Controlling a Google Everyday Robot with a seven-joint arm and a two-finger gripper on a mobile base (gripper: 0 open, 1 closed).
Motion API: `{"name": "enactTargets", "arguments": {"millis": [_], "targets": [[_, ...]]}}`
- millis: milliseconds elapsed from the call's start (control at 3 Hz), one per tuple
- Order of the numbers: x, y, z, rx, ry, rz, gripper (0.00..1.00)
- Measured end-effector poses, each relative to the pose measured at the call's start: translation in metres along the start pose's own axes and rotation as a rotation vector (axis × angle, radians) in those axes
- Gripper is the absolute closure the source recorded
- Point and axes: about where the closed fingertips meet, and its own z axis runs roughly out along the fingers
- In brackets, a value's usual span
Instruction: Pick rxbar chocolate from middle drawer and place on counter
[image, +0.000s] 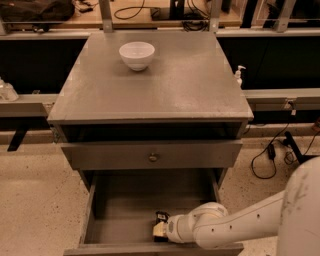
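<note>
The middle drawer stands pulled open at the bottom of the cabinet, showing its plain grey floor. My gripper reaches in from the right and sits low over the drawer floor near the front, right of centre. A small black piece shows at its tip; I cannot tell whether it is the rxbar chocolate, which is otherwise hidden. The counter is the grey top slab above.
A white bowl stands at the back left of the counter. The drawer above, with a round knob, is shut. My white arm comes in from the lower right. Cables lie on the floor to the right.
</note>
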Motion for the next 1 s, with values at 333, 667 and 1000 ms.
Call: {"name": "enactTargets", "arguments": {"millis": [333, 667, 1000], "targets": [[-0.009, -0.019, -0.011, 0.051, -0.058, -0.074, 1.0], [0.003, -0.038, -0.029, 0.147, -0.138, -0.099, 1.0], [0.003, -0.038, -0.029, 0.147, -0.138, -0.099, 1.0]]}}
